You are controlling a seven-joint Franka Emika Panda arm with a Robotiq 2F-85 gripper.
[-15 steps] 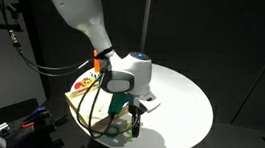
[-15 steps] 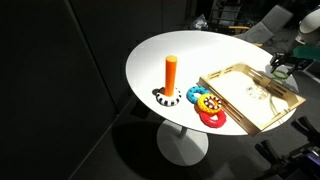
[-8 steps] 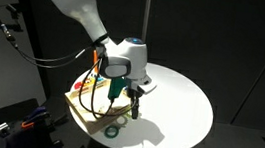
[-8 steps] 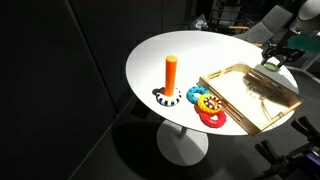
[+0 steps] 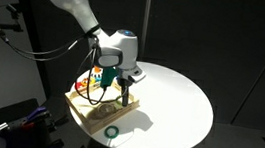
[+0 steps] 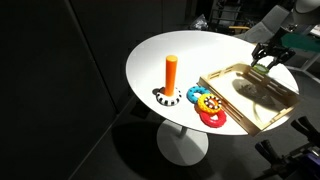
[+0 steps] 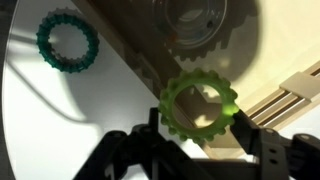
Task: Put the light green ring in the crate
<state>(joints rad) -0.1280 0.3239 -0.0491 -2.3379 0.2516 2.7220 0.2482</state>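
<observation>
**Light green ring [image 7: 200, 108] being held over the crate edge**

The light green ring is being clamped flat between the fingers of the gripper [image 7: 198, 122]. It is being carried above the crate [image 7: 285, 90], right over the wall where wood is meeting table [image 7: 35, 130]. A teal ring [image 7: 68, 42] is lying on the table outside that wall, close beside it. A toy [image 6: 197, 100] is sitting just beside the opposite wall.

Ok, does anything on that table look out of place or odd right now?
Mostly the dark teal ring: it lies alone on the white table outside the crate, away from the other loose rings piled beside the orange peg, not stacked on it.
</observation>
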